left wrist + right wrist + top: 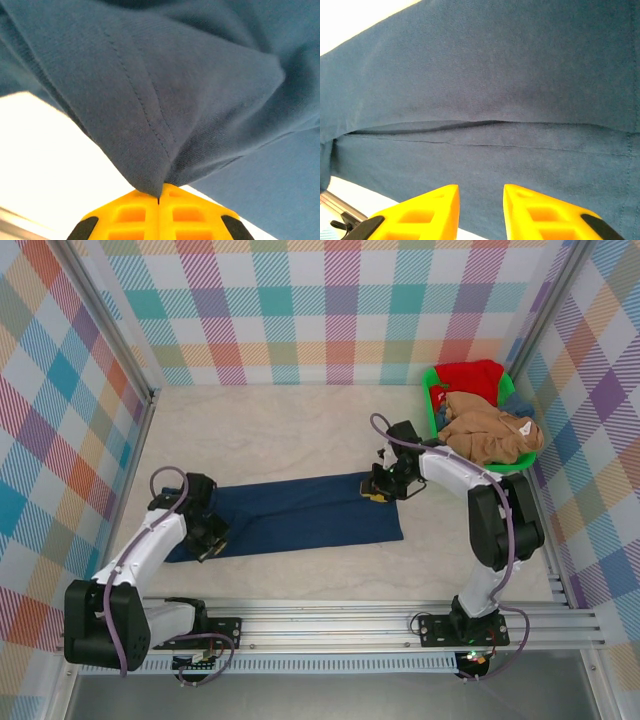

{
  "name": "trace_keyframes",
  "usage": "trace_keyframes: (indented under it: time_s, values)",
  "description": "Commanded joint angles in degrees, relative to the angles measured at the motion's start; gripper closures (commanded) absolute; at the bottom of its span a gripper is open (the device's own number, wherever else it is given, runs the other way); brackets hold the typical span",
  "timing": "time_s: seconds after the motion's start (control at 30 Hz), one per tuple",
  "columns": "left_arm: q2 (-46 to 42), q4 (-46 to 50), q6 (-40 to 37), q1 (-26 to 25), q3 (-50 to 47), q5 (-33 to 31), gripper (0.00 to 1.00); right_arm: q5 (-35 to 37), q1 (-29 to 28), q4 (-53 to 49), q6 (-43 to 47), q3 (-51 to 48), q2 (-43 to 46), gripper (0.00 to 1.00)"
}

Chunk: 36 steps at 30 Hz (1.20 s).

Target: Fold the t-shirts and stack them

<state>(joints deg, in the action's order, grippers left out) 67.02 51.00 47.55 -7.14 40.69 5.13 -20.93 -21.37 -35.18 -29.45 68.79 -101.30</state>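
Navy t-shirt (300, 512): top view, I see it as a long folded strip on the near tabletop (280, 435), between the two arms.
Left tool (212, 538): top view, at the strip's left end, holding the cloth just above the table.
Right tool (378, 490): top view, at the strip's far right corner.
Other shirts: tan t-shirt (490, 435) and red t-shirt (468, 378) heaped in the green basket (436, 405), far right, not folded yet.
Left wrist view: left tool (159, 200) clenched, a tented peak of navy cloth with a stitched hem pinched at its tips.
Right wrist view: right tool (481, 200) released, fingers apart, nothing between them, navy cloth and a fold edge just ahead.
Risk 1: the left pinch looks shallow to me, right at the tips, so a quick pull could slip it out.
Risk 2: only one end is gripped, so if I move the left alone the strip drags and the fold skews.
Risk 3: the right tool may close on one layer only, which would open the fold.
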Motion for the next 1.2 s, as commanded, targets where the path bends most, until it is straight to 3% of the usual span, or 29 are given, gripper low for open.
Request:
trace_keyframes:
  time_s: [0.0, 0.4, 0.77, 1.03, 1.17]
  values:
    - [-1.8, 1.0, 6.4, -1.9, -2.0, 3.3, 1.00, -0.9, -0.3, -1.2, 1.2, 1.7, -1.2, 0.71]
    - [-3.2, -1.2, 12.2, -5.7, -2.6, 1.8, 1.00, -0.7, -0.3, -1.3, 0.7, 1.0, -0.5, 0.72]
    - [-2.3, -7.6, 16.5, -8.2, -7.2, 6.0, 1.00, -0.3, -0.3, -1.6, 0.7, 1.2, -0.5, 0.73]
    - [-1.5, -4.7, 18.5, -11.7, -6.1, 3.5, 1.00, -0.4, -0.3, -1.6, 0.6, 1.4, -0.8, 0.73]
    - [-1.9, -8.5, 21.7, -12.6, -7.4, 4.3, 1.00, -0.3, -0.3, -1.5, 0.6, 1.3, -0.9, 0.73]
